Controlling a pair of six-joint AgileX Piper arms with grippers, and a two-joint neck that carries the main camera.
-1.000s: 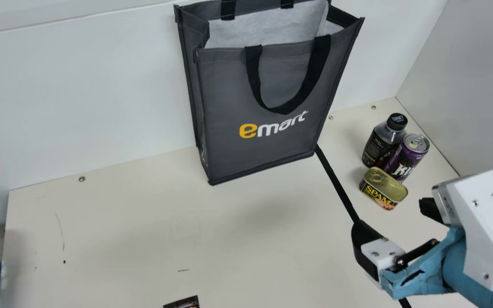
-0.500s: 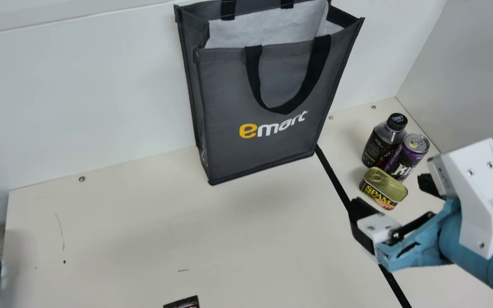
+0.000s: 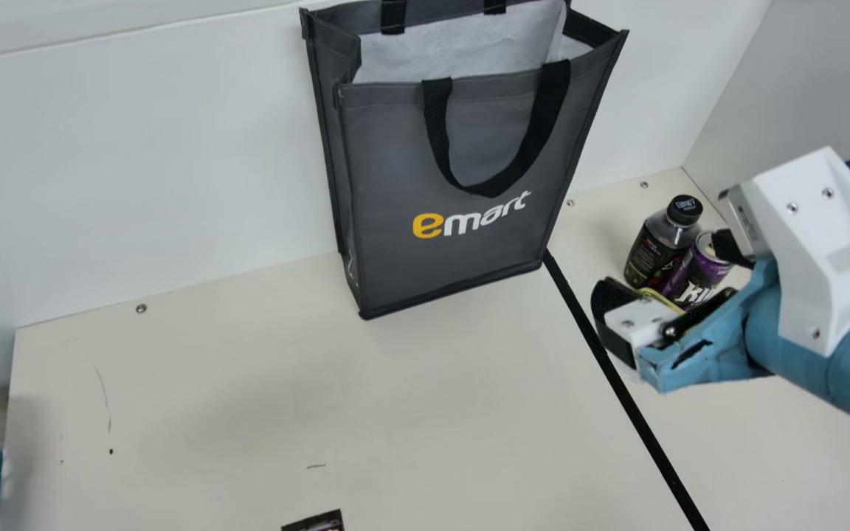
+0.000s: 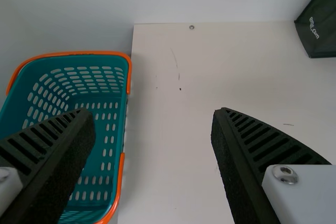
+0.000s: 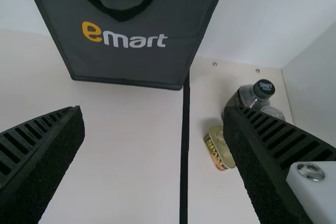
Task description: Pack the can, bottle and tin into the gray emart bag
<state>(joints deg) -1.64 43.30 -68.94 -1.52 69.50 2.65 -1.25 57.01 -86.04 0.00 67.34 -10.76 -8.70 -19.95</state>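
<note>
Gray, with yellow-and-white lettering, the emart bag (image 3: 462,140) stands upper centre in the main view; at right, the right gripper (image 3: 670,271), higher than before, partly hides the purple can (image 3: 688,279) beside the black-capped bottle (image 3: 650,254). Left wrist view: the left gripper (image 4: 153,116) gapes wide. Right wrist view: fingers wide apart, the gold-lidded tin (image 5: 224,148) right of centre.

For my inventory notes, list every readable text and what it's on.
"emart": front of the gray emart bag.
"SPAM": side of the tin.
Can: large white letters, partly cut off; no full word readable.
Too small to read: print on the bottle and the bag's smaller white lettering in the left wrist view.
</note>
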